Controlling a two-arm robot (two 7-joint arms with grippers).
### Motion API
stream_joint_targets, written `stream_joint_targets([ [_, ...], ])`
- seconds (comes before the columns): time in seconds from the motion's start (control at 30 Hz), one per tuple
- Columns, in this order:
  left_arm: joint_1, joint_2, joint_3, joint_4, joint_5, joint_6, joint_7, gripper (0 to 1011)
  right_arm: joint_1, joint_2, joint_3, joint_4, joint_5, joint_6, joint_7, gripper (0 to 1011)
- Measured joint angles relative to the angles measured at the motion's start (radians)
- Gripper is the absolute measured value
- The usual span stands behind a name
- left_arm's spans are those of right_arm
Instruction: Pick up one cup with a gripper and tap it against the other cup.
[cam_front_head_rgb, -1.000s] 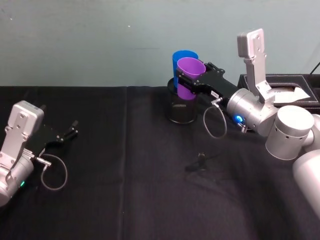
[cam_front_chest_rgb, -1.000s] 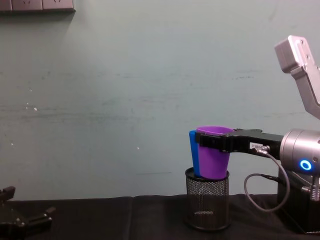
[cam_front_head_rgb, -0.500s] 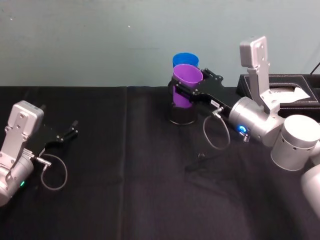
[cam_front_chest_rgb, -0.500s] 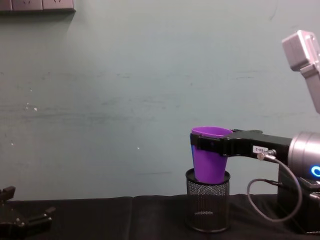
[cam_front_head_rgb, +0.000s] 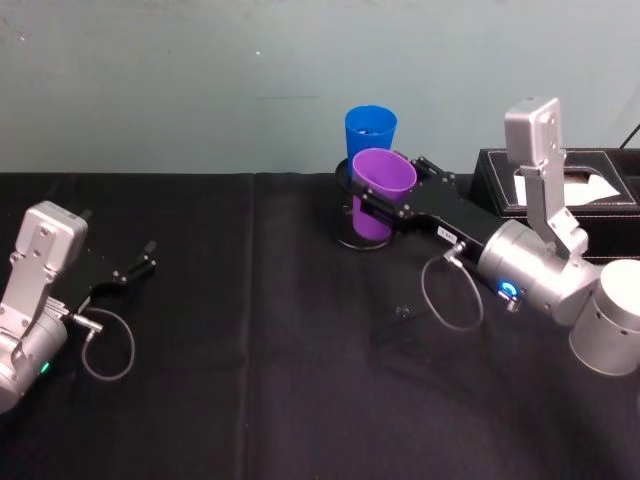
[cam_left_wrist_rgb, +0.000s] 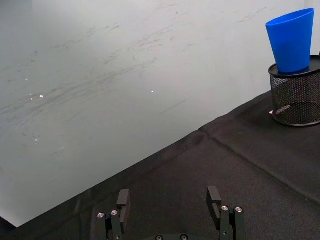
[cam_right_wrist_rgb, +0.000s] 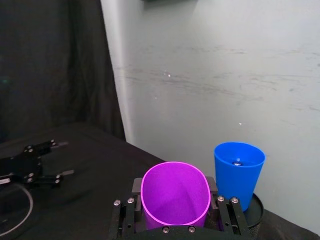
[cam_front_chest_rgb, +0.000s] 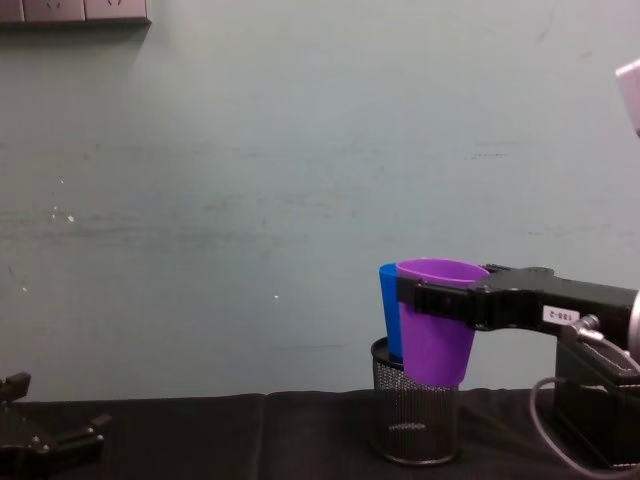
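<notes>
My right gripper (cam_front_head_rgb: 378, 205) is shut on the purple cup (cam_front_head_rgb: 381, 182) and holds it upright above the table. The cup hangs just in front of the blue cup (cam_front_head_rgb: 369, 130), which stands on a black wire-mesh pen holder (cam_front_head_rgb: 352, 232). In the right wrist view a small gap separates the purple cup (cam_right_wrist_rgb: 174, 195) from the blue cup (cam_right_wrist_rgb: 238, 172). From the chest, the purple cup (cam_front_chest_rgb: 438, 322) overlaps the blue cup (cam_front_chest_rgb: 388, 310). My left gripper (cam_front_head_rgb: 140, 265) rests open and empty on the table at the far left.
A black tissue box (cam_front_head_rgb: 600, 160) stands at the back right, behind my right arm. A black cloth covers the table, with open room in the middle and front. The wall rises close behind the mesh holder (cam_front_chest_rgb: 415, 425).
My right gripper has drawn the purple cup back from the blue cup, toward me and slightly to the right and down. The left arm has not moved.
</notes>
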Motion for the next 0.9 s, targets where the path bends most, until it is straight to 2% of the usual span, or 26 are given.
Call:
stream_joint_targets([
  [0.17,0.000,0.000,0.000,0.000,0.000,0.000,0.000,1000,-0.041,0.031,-0.005,-0.051,0.008,-0.004,0.002,734],
  [0.37,0.000,0.000,0.000,0.000,0.000,0.000,0.000,1000,-0.074,0.053,-0.010,-0.075,0.009,-0.013,0.002,733],
  [0.9,0.000,0.000,0.000,0.000,0.000,0.000,0.000,1000,-0.139,0.075,-0.011,-0.090,0.007,-0.042,-0.008,734],
])
